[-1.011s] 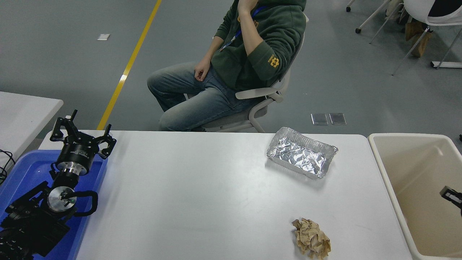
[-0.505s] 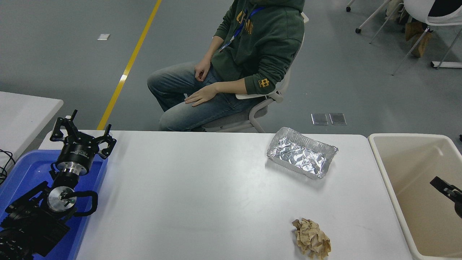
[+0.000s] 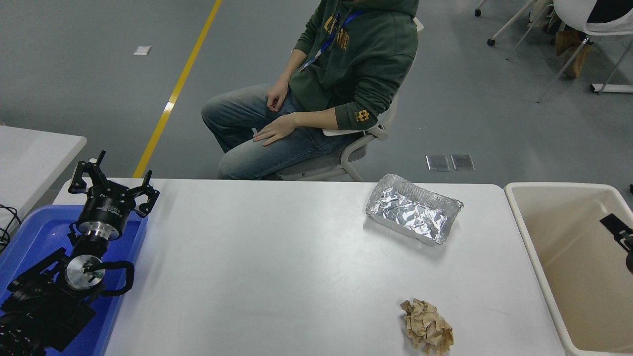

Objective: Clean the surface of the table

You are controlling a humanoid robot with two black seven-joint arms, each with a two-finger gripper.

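Two pieces of litter lie on the large white matte surface [image 3: 277, 267], which fills the middle of the view and is otherwise bare. A crinkled silver foil tray [image 3: 414, 208], rectangular and empty, sits near the far edge toward the right-hand corner, skewed to the edges. A crumpled ball of brown paper [image 3: 427, 327] lies well apart from it, near the near edge and also toward the right.

Both lie close to the right edge, just beyond which stands a beige plastic bin [image 3: 525, 232], open-topped and butted against the surface. That placing looks deliberate: I judge the bin is where the litter goes, so each piece needs only a short carry over the edge.

Only a black tip of the right hand [image 3: 619, 230] shows at the picture's right border, over the bin's hollow and holding nothing visible; whether it is wide or narrow I cannot tell. The left hand [image 3: 112, 192], fingers spread wide and empty, is parked over a blue plastic tray [image 3: 34, 232] at the left edge, clear of the work. A person in a green hooded top [image 3: 346, 64] sits on a chair beyond the far edge, hands on lap, not touching anything.
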